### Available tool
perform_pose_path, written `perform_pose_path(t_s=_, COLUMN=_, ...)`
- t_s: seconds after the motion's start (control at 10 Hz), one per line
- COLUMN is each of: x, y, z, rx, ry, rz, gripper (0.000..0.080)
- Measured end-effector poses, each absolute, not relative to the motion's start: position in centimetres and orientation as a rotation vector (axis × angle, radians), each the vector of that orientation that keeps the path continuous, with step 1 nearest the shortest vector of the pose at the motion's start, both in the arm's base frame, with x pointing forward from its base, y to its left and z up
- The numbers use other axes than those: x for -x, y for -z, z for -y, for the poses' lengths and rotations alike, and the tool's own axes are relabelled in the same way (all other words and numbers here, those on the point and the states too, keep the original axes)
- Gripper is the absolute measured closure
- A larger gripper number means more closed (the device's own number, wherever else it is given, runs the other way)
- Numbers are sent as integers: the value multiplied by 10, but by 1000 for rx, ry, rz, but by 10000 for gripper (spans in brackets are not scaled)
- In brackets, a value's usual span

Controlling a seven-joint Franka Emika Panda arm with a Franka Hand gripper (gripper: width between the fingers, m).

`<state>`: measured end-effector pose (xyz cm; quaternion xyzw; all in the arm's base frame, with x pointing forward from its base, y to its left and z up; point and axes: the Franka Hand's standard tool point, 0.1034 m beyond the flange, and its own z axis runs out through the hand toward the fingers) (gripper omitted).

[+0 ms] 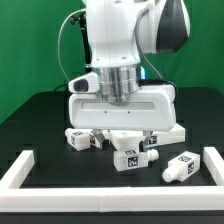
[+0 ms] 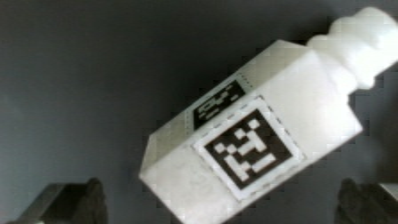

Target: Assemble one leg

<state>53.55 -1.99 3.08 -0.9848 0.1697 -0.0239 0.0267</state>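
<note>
Small white plastic rectangular post, the leg (image 2: 249,125), black-and-white tag (image 2: 249,150) up, lies flat on the dark bench (image 2: 71,60), askew between the fingers (image 2: 71,200) of the gripper (image 2: 219,200). Gripper spread wide, holding nothing. Risk, as I judge it: closing across that diagonal could twist or squirt the leg aside, and a pinch near its end could let it droop.

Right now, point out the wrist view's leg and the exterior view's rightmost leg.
Wrist view's leg (image 2: 249,150): wrist view, its square tag.
Rightmost leg (image 1: 181,166): exterior view, its middle.
</note>
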Motion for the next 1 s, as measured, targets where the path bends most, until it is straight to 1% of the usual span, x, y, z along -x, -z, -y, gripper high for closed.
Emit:
perform_pose_path(t_s=0.6, x=-528, y=-9, z=9, rx=3056, ry=42, rz=-491, gripper=150)
perform_pose_path(t_s=0.7, x=-528, y=-9, z=9, rx=3056, ry=43, rz=-492, gripper=212)
perform_pose_path(t_s=0.8, x=-528, y=-9, z=9, rx=3056, ry=42, rz=-491, gripper=212)
perform_pose_path(t_s=0.9, x=-528, y=-9, z=9, rx=3056, ry=41, rz=-491, gripper=385)
perform_pose_path(t_s=1.0, x=-528, y=-9, z=9, rx=3056, ry=41, rz=-491, gripper=517)
